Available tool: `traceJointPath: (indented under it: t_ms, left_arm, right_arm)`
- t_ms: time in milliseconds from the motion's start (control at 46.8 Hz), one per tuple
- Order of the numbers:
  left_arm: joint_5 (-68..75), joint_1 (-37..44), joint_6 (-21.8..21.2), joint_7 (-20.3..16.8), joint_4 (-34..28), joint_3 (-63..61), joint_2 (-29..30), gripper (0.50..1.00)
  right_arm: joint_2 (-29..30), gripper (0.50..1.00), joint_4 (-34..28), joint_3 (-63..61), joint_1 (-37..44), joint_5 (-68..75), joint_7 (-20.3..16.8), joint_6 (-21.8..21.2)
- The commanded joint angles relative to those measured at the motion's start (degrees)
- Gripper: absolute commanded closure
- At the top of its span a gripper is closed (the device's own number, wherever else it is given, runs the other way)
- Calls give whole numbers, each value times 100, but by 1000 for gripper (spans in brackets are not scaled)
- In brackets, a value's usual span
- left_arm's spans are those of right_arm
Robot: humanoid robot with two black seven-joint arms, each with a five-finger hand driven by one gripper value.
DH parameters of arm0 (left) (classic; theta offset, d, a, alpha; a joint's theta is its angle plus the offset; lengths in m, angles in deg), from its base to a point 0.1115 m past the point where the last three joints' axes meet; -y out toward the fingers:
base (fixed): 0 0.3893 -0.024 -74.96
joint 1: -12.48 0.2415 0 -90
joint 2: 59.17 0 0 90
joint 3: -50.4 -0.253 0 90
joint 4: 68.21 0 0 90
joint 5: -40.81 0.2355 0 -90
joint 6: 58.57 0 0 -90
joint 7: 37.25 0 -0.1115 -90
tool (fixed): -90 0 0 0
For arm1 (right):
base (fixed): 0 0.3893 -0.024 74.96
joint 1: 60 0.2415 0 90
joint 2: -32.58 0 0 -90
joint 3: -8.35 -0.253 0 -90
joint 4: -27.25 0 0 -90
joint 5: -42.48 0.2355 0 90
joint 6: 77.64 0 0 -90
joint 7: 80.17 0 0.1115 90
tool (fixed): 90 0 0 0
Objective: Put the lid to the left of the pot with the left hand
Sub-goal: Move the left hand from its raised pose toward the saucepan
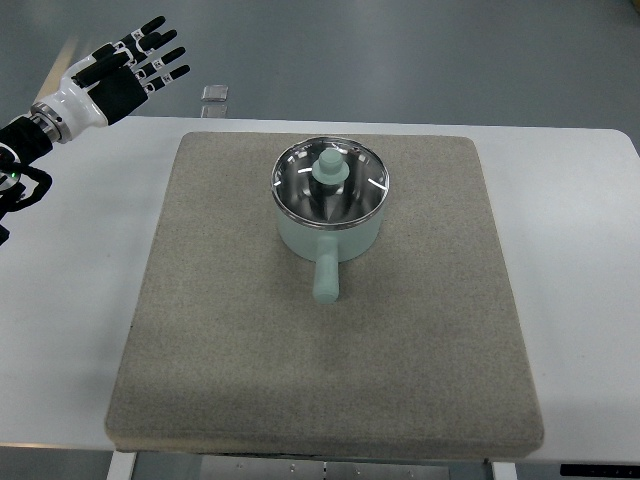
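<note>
You had the white table (580, 260) bare apart from the grey mat (250, 350), which covered most of it. The pot (329, 215) stood on the far half of the mat, roughly centred, its handle (326, 275) pointing toward the near edge. The glass lid (330, 185) sat on the pot's rim, pale green knob (330, 167) upright at its middle. Through the glass you could see only shiny metal and reflections; whether anything lay inside could not be told.

Your left hand (125, 72) hung at the far left corner, past the table edge, fingers (160, 45) spread apart and holding nothing, well apart from the lid. Right hand did not show.

Risks, as judged from this layout: the knob was small and smooth, so a shallow pinch could let the lid tip or slip on lifting. A sideways reach from the left could nudge the pot and swing its handle. The mat left of the pot looked free for set-down. A small clear object (216, 93) lay beyond the table, irrelevant.
</note>
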Motion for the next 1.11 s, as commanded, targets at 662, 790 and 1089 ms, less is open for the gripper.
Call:
traceJointPath:
  t_ms: [662, 790, 1089]
  left_arm:
    - [70, -140, 0, 26, -13, -206, -123, 504]
    - [544, -438, 0, 18, -154, -785, -122, 504]
    - [2284, -755, 0, -430, -479, -918, -123, 506]
  right_arm:
    - [0, 579, 0, 0, 0, 0, 0, 0]
    - [0, 579, 0, 0, 0, 0, 0, 0]
    - [0, 579, 0, 0, 0, 0, 0, 0]
